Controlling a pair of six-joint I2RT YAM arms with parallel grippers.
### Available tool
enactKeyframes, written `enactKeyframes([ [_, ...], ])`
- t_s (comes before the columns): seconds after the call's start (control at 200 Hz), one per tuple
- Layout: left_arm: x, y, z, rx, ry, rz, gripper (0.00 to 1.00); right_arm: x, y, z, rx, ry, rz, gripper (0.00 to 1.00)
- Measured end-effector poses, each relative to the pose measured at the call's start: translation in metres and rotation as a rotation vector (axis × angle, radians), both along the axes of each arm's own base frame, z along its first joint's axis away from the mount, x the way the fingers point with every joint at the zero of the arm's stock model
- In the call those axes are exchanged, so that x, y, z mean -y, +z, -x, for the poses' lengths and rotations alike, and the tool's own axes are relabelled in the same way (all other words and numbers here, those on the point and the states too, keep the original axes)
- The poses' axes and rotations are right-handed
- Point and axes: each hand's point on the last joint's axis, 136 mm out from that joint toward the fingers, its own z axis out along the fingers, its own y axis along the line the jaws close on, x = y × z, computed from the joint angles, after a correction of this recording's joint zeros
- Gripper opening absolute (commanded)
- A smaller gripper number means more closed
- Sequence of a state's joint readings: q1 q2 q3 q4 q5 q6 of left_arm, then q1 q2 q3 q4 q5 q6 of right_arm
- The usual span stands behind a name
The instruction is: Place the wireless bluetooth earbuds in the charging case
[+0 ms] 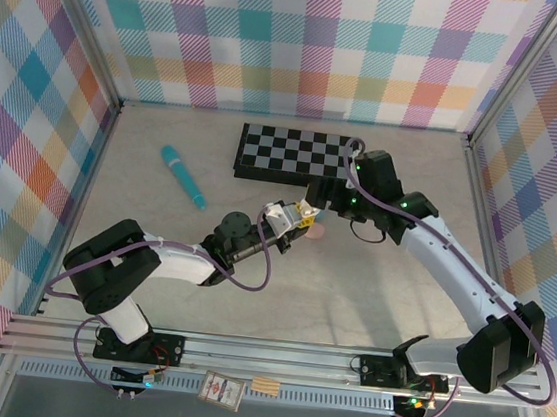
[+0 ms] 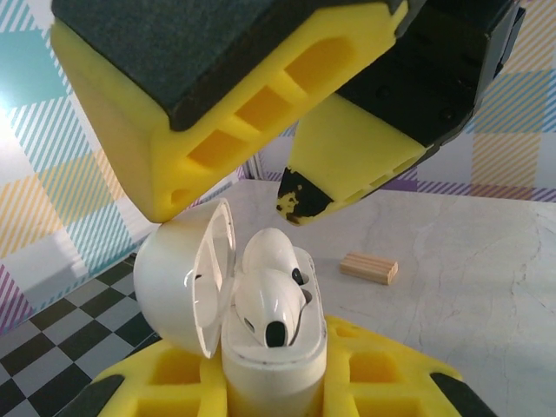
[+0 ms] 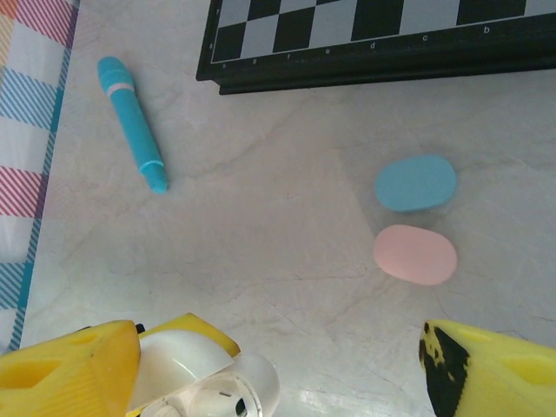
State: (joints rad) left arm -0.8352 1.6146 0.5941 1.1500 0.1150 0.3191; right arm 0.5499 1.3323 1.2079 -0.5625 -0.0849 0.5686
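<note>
The white charging case (image 2: 274, 365) stands upright with its lid (image 2: 178, 278) swung open to the left. My left gripper (image 2: 274, 387) is shut on the case's body, yellow pads on either side. Two white wireless bluetooth earbuds sit in the case: the far one (image 2: 268, 250) low in its socket, the near one (image 2: 276, 304) resting higher and tilted. My right gripper (image 2: 234, 195) hangs open just above the case, nothing between its yellow fingers (image 2: 347, 156). In the top view both grippers (image 1: 287, 220) (image 1: 310, 210) meet at mid-table. The case (image 3: 208, 382) also shows below my right gripper (image 3: 282, 356).
A pink pebble-like case (image 3: 415, 254) and a pale blue one (image 3: 415, 182) lie on the table just past the grippers. A teal pen-like stick (image 3: 132, 122) lies to the left. A chessboard (image 1: 295, 153) sits at the back. A small wooden block (image 2: 368, 268) rests nearby.
</note>
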Motion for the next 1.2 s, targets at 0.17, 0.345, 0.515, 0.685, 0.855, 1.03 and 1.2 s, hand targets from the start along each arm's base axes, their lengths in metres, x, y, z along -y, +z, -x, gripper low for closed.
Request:
enactKeyframes([
  [0.17,-0.001,0.001,0.0,0.002,0.005,0.003,0.02,0.007,0.003,0.012,0.003,0.012,0.011,0.83],
  [0.345,-0.001,0.0,-0.001,0.0,0.005,0.001,0.02,0.016,0.022,0.027,0.084,0.056,0.017,0.83],
  [0.515,-0.004,0.003,0.003,0.003,0.003,-0.01,0.02,0.02,0.04,0.032,0.152,0.083,0.018,0.83],
  [0.685,-0.004,0.004,0.006,0.008,-0.012,-0.015,0.02,0.006,0.036,0.012,0.118,0.092,0.032,0.82],
  [0.855,-0.003,0.002,0.008,0.005,-0.023,-0.025,0.02,-0.01,0.013,-0.005,0.032,0.115,0.052,0.82],
  [1.03,-0.003,-0.006,0.008,-0.019,-0.021,-0.051,0.02,-0.012,-0.006,-0.001,-0.041,0.132,0.072,0.82],
  [1.2,-0.006,-0.005,0.006,-0.03,-0.011,-0.049,0.02,-0.007,0.001,0.009,-0.032,0.148,0.071,0.82],
])
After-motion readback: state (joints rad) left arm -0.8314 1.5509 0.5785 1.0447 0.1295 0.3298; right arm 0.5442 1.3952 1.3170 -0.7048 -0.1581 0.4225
